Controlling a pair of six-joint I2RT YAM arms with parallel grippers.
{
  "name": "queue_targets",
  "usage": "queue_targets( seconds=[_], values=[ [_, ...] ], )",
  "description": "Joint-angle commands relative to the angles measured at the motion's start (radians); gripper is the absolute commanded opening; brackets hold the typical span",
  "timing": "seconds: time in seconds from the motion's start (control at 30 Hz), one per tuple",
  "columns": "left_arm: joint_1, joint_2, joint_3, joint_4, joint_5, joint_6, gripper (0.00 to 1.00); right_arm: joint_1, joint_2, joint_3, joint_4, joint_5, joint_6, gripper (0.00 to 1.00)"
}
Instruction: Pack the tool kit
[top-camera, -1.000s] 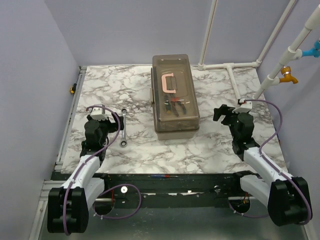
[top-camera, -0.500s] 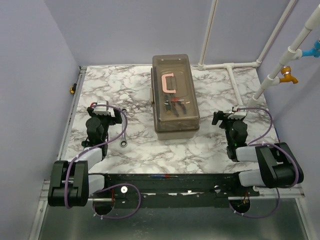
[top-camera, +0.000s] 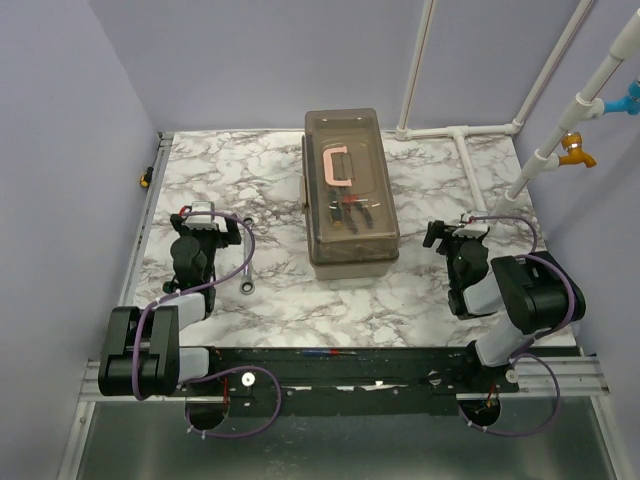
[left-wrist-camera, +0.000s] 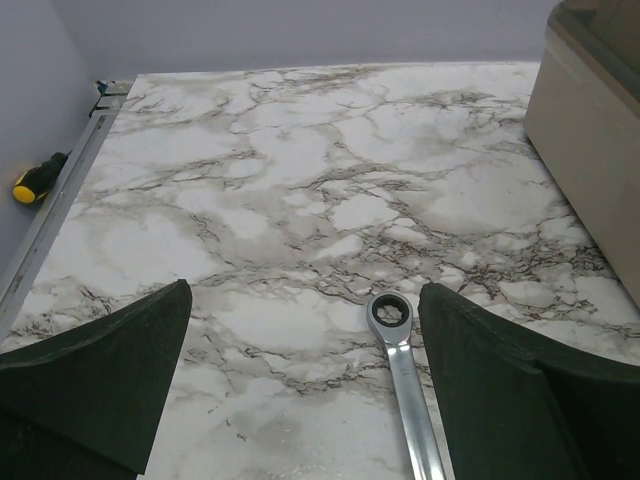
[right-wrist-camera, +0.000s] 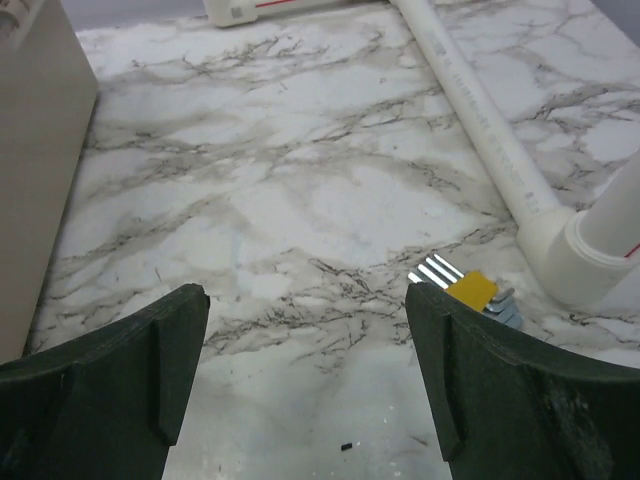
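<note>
The beige-grey toolbox (top-camera: 349, 195) stands shut in the middle of the table, pink handle (top-camera: 336, 165) on its smoky lid, small tools dimly seen inside. Its side shows in the left wrist view (left-wrist-camera: 595, 150) and the right wrist view (right-wrist-camera: 35, 150). A silver ratchet wrench (top-camera: 247, 260) lies left of the box; it also shows in the left wrist view (left-wrist-camera: 405, 380), close to the right finger. My left gripper (left-wrist-camera: 305, 330) is open and empty, well above the table beside the wrench. My right gripper (right-wrist-camera: 305, 330) is open and empty, right of the box.
A yellow-and-silver hex key set (right-wrist-camera: 470, 292) lies beside a white pipe (right-wrist-camera: 480, 130) on the right. A yellow-black screwdriver handle (left-wrist-camera: 38, 178) lies at the table's left edge, seen too in the top view (top-camera: 145, 180). White pipes (top-camera: 460, 132) run along the back right.
Both arms have folded back toward their bases, and the right gripper has come down closer to the table. The toolbox and wrench have not moved.
</note>
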Motion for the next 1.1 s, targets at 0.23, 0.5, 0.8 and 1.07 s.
queue_targets(
  seconds=[0.23, 0.5, 0.8, 1.07],
  values=[
    [0.004, 0.006, -0.007, 0.045, -0.031, 0.000, 0.99, 0.001, 0.002, 0.029, 0.031, 0.067, 0.004, 1.00],
    [0.004, 0.006, -0.007, 0.046, -0.030, 0.003, 0.98, 0.001, 0.004, 0.029, 0.030, 0.067, 0.004, 1.00],
    [0.004, 0.007, -0.007, 0.046, -0.030, 0.003, 0.99, 0.001, 0.004, 0.029, 0.032, 0.067, 0.003, 1.00],
    [0.003, 0.006, -0.006, 0.044, -0.028, 0.003, 0.98, 0.001, 0.004, 0.031, 0.031, 0.067, 0.003, 1.00]
  ],
)
